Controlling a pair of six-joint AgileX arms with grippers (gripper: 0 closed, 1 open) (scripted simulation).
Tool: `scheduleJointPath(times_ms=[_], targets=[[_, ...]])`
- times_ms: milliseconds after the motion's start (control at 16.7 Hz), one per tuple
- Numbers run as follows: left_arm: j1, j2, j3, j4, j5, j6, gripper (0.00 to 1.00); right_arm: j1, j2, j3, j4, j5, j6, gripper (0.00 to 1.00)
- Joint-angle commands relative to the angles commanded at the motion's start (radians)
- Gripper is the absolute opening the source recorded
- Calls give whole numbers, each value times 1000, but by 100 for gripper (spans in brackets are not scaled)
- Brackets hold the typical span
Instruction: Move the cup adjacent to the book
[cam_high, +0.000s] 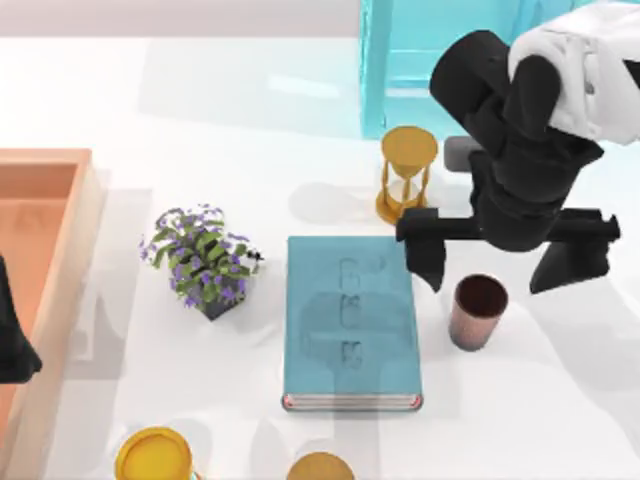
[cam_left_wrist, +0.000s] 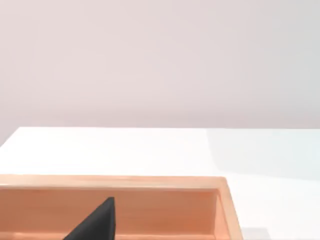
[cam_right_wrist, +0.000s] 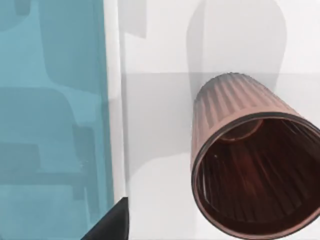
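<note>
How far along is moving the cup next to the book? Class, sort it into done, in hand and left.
Done: the cup stands upright just right of the book, a narrow gap between. In hand: nothing; the right claw hangs open above it. Left: pulling that arm away. The left claw sits by the wooden tray.

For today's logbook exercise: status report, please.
Right gripper open, above cup. Cup upright, beside book, not touching. Left gripper parked over wooden tray.

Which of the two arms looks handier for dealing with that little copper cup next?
The right. Its gripper hangs open just above the cup, which stands upright on the table right of the book, a small gap between them. The left arm sits parked far off over the wooden tray.
</note>
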Motion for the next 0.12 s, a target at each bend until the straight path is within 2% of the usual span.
scheduleJointPath(times_ms=[120], targets=[[0,0,0,0,0,0,100,0,0,0,0,0,0,100]])
